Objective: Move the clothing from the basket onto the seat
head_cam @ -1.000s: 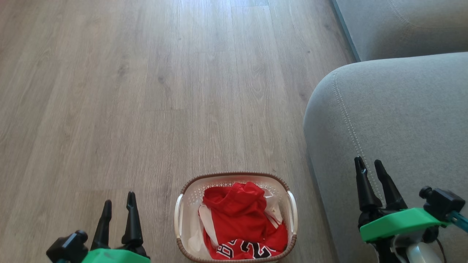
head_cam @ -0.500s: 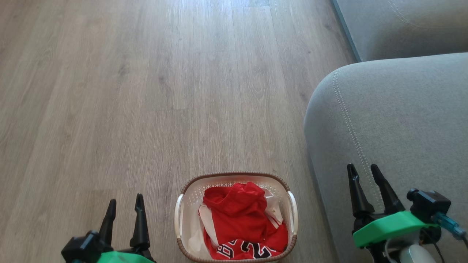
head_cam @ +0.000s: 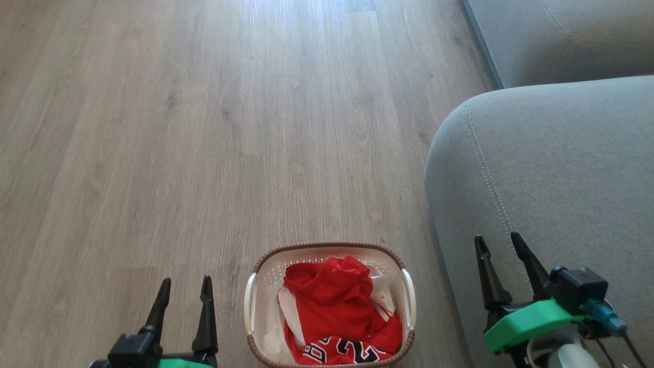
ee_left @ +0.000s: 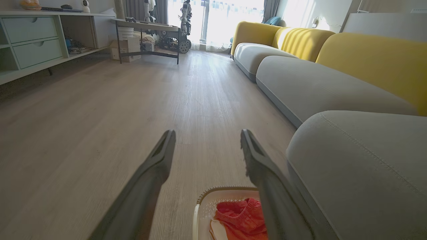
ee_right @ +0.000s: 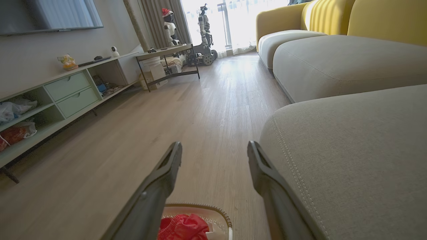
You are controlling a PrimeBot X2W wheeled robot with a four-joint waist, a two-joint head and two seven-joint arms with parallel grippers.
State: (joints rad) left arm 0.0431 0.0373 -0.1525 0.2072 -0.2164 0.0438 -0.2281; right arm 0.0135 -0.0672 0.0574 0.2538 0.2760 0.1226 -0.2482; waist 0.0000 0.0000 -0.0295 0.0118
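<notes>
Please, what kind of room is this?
Most likely a living room: a long sofa with grey seats and yellow backs, a low media cabinet under a wall screen, and wood-look flooring. Robots parked by the window hint at a test space.

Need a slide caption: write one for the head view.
Open left gripper and right gripper flank the basket of red clothing on the floor beside the grey seat.

Perforated plastic basket, matt wood-grain floor
</notes>
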